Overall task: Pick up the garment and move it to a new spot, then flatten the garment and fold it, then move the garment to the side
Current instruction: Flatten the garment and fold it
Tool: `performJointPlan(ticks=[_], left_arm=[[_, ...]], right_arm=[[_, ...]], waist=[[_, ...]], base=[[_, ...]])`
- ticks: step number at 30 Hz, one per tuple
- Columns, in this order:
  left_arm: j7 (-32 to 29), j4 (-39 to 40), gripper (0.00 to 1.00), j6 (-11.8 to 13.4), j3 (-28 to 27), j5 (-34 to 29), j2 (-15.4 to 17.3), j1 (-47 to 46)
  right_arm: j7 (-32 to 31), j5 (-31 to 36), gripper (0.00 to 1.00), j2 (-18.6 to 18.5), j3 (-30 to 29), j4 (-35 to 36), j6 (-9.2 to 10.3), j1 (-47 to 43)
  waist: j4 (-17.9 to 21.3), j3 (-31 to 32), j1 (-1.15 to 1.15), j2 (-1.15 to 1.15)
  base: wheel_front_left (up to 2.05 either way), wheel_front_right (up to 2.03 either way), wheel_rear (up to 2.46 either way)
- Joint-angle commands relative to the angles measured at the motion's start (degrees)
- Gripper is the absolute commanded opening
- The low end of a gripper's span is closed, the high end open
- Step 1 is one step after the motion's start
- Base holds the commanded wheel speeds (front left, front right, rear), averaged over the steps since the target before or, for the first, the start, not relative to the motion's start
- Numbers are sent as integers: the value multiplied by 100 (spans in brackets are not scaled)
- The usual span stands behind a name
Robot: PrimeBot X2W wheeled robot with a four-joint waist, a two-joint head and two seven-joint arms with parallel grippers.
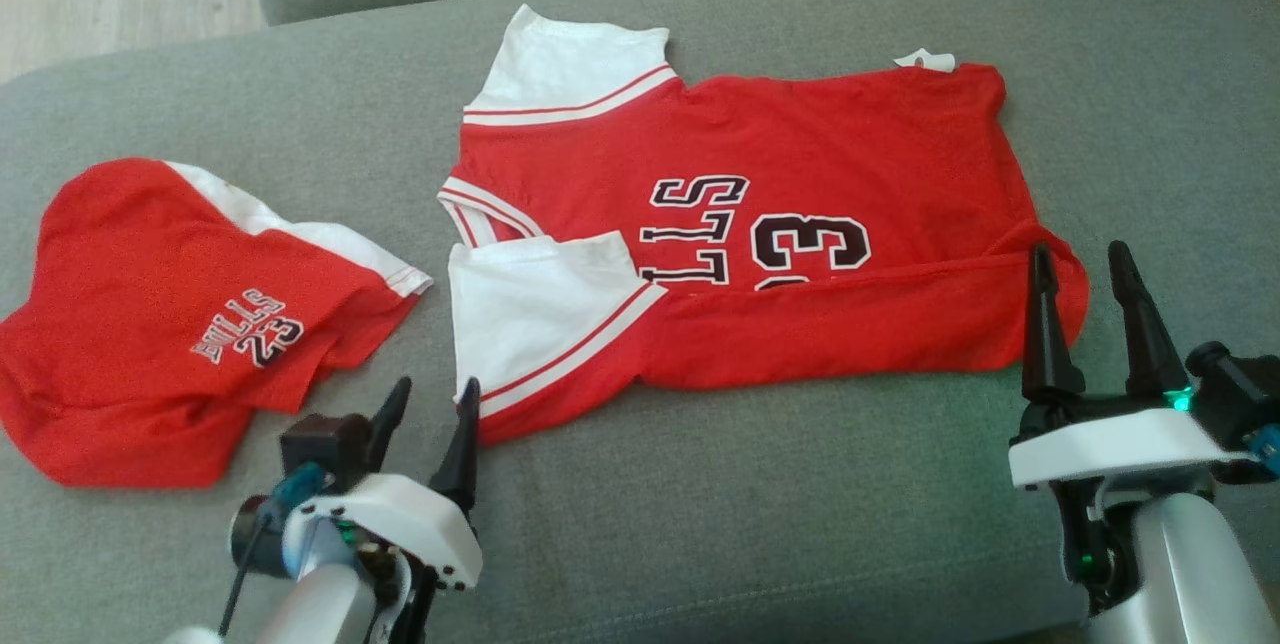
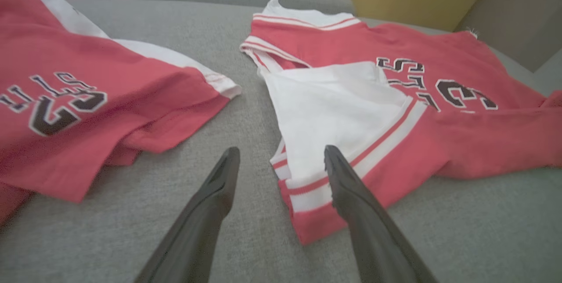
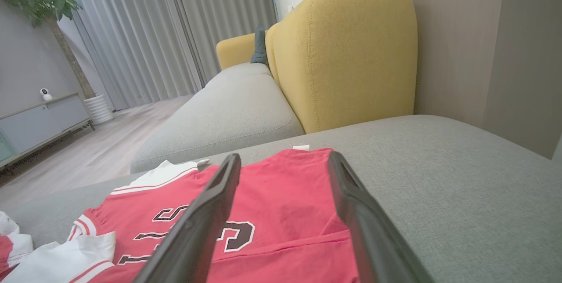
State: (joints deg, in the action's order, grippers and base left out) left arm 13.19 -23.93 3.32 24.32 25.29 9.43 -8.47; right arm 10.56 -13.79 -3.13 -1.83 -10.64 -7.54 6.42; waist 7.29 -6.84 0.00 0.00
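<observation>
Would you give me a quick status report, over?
Left tool open, empty, by sleeve. Right tool open, empty, over hem. Jersey flat, near side folded. Second jersey left, clear.

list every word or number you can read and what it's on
"BULLS": smaller red garment, left, tilted
"23": just below it
"LLS": sideways on the larger red jersey; the word's start lies under the fold
"3": sideways, same jersey; the digit before it mostly under that fold
White tag at the jersey's edge: too small to read
</observation>
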Motion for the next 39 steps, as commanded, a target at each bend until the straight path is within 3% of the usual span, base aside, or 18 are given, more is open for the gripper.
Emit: performJointPlan(ticks=[1, 9, 18, 23, 24, 25, 39], left_arm=[[-65, -52, 100, -32, -117, -20, -1, -361], [-281, -678, 100, -413, -12, 222, -134, -716], [-671, -1291, 100, -108, 61, 97, -96, -1006], [-918, -1519, 100, -190, 190, 95, -107, -1096], [-944, -1542, 58, -232, 213, 106, -113, -1106], [-928, -1557, 0, -289, 257, 101, -115, -1127], [-55, -1043, 0, -11, -109, 148, 105, -1169]], right_arm=[[-42, 66, 100, 6, 117, 229, 5, 200], [-101, 121, 100, 19, 73, 282, 5, 270], [-91, 166, 100, 23, 124, 301, 5, 372], [-74, 166, 100, 24, 118, 273, 5, 400], [-75, 168, 100, 24, 111, 262, 5, 404], [-92, 189, 100, 24, 83, 227, 5, 409], [-604, 141, 100, 24, -119, -597, 5, 443]], waist=[[23, -40, 0, 0], [146, -216, 0, 0], [269, -343, 0, 0], [302, -362, 0, 0], [304, -358, 0, 0], [300, -341, 0, 0], [48, -130, 0, 0]], base=[[0, 0, 0], [0, 0, 0], [0, 0, 0], [0, 0, 0], [0, 0, 0], [0, 0, 0], [0, 0, 0]])
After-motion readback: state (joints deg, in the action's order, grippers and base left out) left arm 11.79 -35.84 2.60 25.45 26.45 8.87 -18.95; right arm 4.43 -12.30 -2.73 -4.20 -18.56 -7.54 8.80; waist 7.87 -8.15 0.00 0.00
